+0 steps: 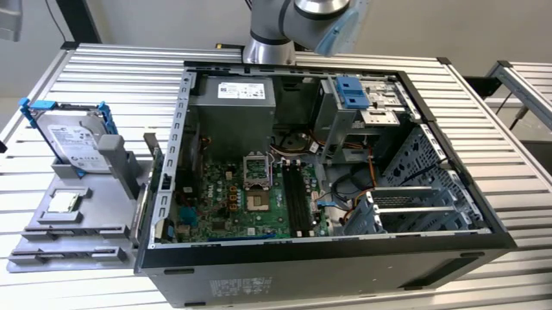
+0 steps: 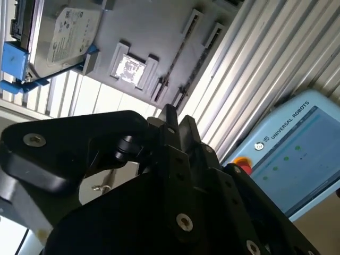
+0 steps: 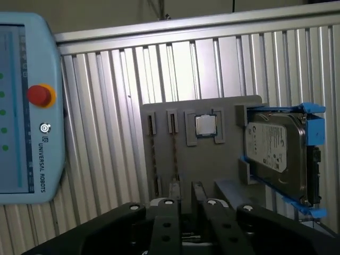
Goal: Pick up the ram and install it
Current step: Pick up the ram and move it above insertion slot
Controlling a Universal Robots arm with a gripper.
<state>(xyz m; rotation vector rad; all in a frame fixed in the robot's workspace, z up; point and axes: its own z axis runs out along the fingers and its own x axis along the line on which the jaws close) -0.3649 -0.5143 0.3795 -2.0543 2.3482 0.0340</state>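
Hanging above the tray (image 3: 212, 159), the gripper (image 3: 186, 190) has its fingers a narrow gap apart with nothing between them; in the second wrist view the gripper (image 2: 178, 118) looks the same.

On the tray, the chip (image 3: 205, 126) lies flat in its square seat. It sits between two grooves (image 3: 153, 156) and the drive (image 3: 276, 154), which stands on edge in a blue frame.

The pendant (image 3: 24, 106) lies on the slatted table (image 3: 106, 79), near the tray's groove side. A bare strip of slats lies between pendant and tray.

In the exterior view the tray (image 1: 95, 213) sits just beside the open case (image 1: 319, 248), on the exterior view's left. A thin dark strip that looks to be the ram (image 1: 150, 158) stands in each of the tray's two grooves, but I cannot be sure of it.

Inside the case, the black slots (image 1: 295, 197) run along the board (image 1: 224, 200). There is open room above them and cables close on the exterior view's right. The arm (image 1: 293, 19) rises beyond the case's far edge.

A white printed label covers the drive's face, another sits on the supply (image 1: 233, 97), and the pendant carries a line of print below a red button (image 3: 38, 94).
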